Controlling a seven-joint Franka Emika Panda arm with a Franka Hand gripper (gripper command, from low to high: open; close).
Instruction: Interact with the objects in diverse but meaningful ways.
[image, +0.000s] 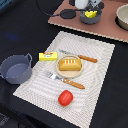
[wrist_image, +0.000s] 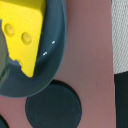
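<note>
Placemat: striped, on the dark table.
Pots: 2; 1 beside the placemat at the exterior view's left, 1 on the pink board under the arm.
Bread loaf: on a plate, centre of placemat.
Tomato: near placemat edge.
Butter block: beside the plate.
Cheese wedge: inside the far pot.
Gripper: above that pot; finger state cannot be told.

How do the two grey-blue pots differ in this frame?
The pot on the black cloth at the exterior view's left holds nothing, while the pot on the pink board holds the cheese wedge. The first stands in the open; the second sits directly under the claw. Both are round, grey-blue and upright.
</note>
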